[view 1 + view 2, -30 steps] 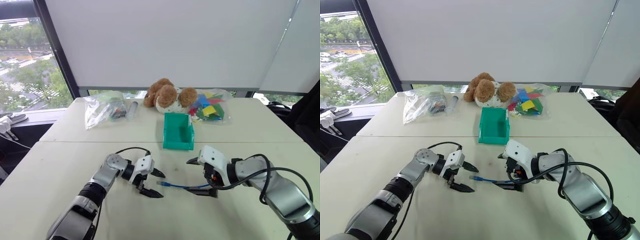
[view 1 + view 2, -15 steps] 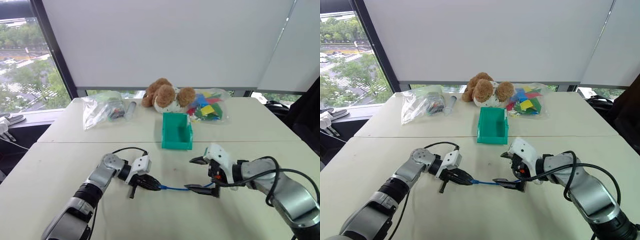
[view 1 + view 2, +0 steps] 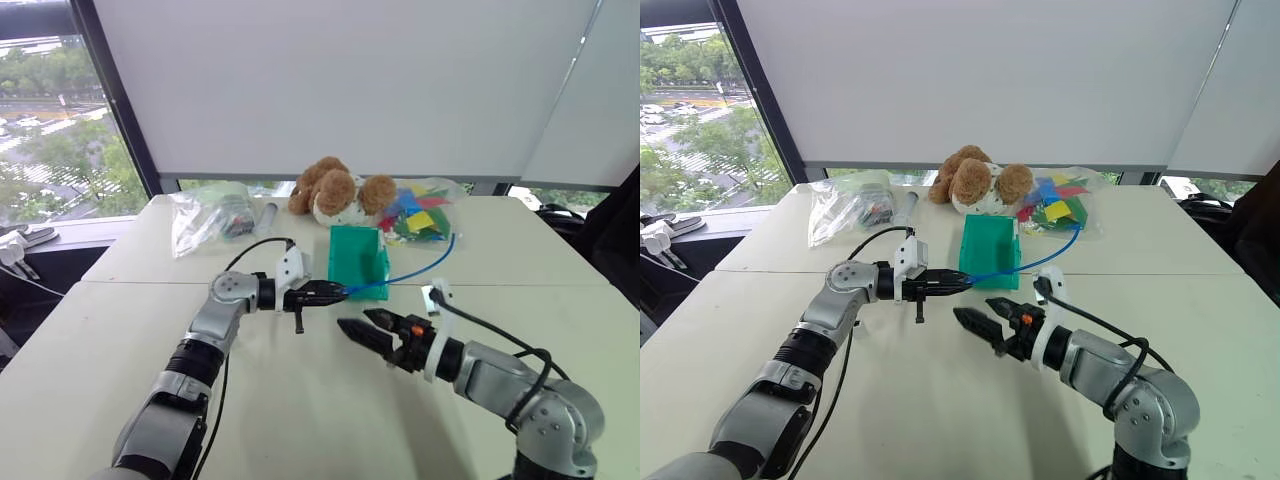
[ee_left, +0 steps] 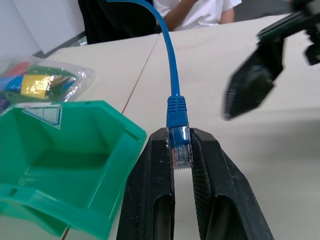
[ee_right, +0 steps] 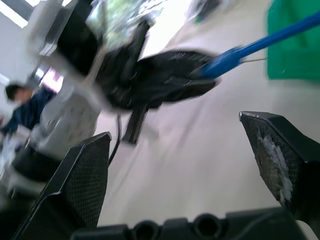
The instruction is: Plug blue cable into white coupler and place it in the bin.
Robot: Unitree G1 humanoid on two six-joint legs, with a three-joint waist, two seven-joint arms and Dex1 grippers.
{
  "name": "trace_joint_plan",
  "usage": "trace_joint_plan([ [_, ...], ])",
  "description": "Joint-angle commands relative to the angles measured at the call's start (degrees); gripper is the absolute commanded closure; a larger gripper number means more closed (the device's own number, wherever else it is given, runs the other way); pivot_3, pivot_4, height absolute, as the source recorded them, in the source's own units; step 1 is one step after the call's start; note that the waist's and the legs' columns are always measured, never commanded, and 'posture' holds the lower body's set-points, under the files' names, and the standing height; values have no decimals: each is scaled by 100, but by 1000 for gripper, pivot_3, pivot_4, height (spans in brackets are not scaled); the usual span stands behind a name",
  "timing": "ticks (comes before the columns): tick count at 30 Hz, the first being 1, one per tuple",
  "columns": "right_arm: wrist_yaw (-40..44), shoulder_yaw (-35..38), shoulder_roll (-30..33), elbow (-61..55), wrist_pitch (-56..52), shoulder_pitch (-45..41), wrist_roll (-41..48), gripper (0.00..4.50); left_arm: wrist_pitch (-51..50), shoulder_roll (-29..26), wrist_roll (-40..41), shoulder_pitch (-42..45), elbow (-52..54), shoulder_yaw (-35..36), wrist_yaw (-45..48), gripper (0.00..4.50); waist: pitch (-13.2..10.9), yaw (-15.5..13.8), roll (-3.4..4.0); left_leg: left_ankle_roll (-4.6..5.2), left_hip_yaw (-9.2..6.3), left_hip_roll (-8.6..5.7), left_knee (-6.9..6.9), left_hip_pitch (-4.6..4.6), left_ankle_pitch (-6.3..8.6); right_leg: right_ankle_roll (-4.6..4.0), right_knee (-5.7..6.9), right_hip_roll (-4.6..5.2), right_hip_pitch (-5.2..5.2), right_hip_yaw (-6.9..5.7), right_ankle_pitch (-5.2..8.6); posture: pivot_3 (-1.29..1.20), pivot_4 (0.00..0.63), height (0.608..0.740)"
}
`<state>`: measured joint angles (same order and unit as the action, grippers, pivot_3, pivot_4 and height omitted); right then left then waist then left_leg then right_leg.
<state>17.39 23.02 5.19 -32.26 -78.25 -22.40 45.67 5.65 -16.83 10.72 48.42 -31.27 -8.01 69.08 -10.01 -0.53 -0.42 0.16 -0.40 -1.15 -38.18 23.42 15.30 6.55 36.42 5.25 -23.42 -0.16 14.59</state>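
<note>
**Cable lifted off the table**

The left gripper (image 4: 180,150), earlier spread above the table, now pinches the thin bright-blue cable (image 3: 405,273) by its clear plug, raised just near the teal-green plastic bin (image 3: 358,262). The right gripper (image 3: 372,332) stays spread wide, now empty.

Silver-grey arms, black jaws, white housings

Blue cable (image 4: 172,75) far end cut off at frame edge — person (image 4: 197,11) cropped to torso

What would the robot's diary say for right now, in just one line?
left gripper: shut on blue cable plug, lifted | right gripper: fingers open, empty | white coupler: not seen | bin: empty
</note>
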Motion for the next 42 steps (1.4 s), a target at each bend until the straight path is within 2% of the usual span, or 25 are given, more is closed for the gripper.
trace_joint_plan([
  [1, -836, 681, -678, 336, -221, -421, 429, 0, 150, -4, 68, 119, 198, 117, -107, 4492, 0, -4, 1, 0, 0, 0, 0, 0, 0, 0, 1, 0, -1, 0, 0, 0, 150, 740],
  [8, -1823, 1112, -1463, 850, -147, -918, 897, 0, 245, 25, 40, 62, 256, 60, -153, 4492, 0, 18, 2, 0, 1, -2, 4, 0, 0, 0, 8, -2, -4, 0, 0, 0, 150, 740],
  [21, -2576, 758, -1308, 1244, 447, -911, 1733, 0, 325, 11, 6, -47, 294, -24, -133, 4492, 0, 150, 3, 1, -1, 5, 9, 0, 0, 0, 8, -14, -7, 1, 0, 0, 150, 740],
  [24, -2655, 576, -1238, 1278, 549, -881, 1873, 894, 321, 19, 3, -48, 308, -32, -142, 4500, -1, 149, 3, 1, -1, 6, 10, 0, 0, 0, 8, -15, -7, 2, 0, 0, 150, 740],
  [28, -2748, 392, -1151, 1312, 689, -839, 2034, 3021, 318, 38, -5, -29, 304, -36, -164, 4500, 0, 138, 3, 1, -1, 7, 10, 1, 0, 0, 7, -14, -6, 2, 0, 0, 150, 740],
  [31, -2808, 288, -1075, 1331, 800, -795, 2145, 4445, 298, 55, -6, -16, 294, -32, -201, 4500, -1, 129, 3, 1, -1, 5, 10, 2, 0, 0, 3, -13, -5, 3, 0, 0, 150, 740],
  [40, -2954, 36, -841, 1339, 1111, -695, 2470, 4445, 18, 20, 39, -48, 389, -42, -199, 4500, -1, 140, 3, 1, -1, 7, 11, 1, 0, 0, 1, -15, -6, 3, 1, 0, 150, 740],
  [42, -2991, -17, -797, 1332, 1171, -684, 2560, 4500, -229, -3, 130, -50, 445, -3, -163, 3446, -1, 141, 3, 1, -1, 7, 11, 1, 0, 0, 0, -15, -5, 3, 1, 0, 150, 740],
])
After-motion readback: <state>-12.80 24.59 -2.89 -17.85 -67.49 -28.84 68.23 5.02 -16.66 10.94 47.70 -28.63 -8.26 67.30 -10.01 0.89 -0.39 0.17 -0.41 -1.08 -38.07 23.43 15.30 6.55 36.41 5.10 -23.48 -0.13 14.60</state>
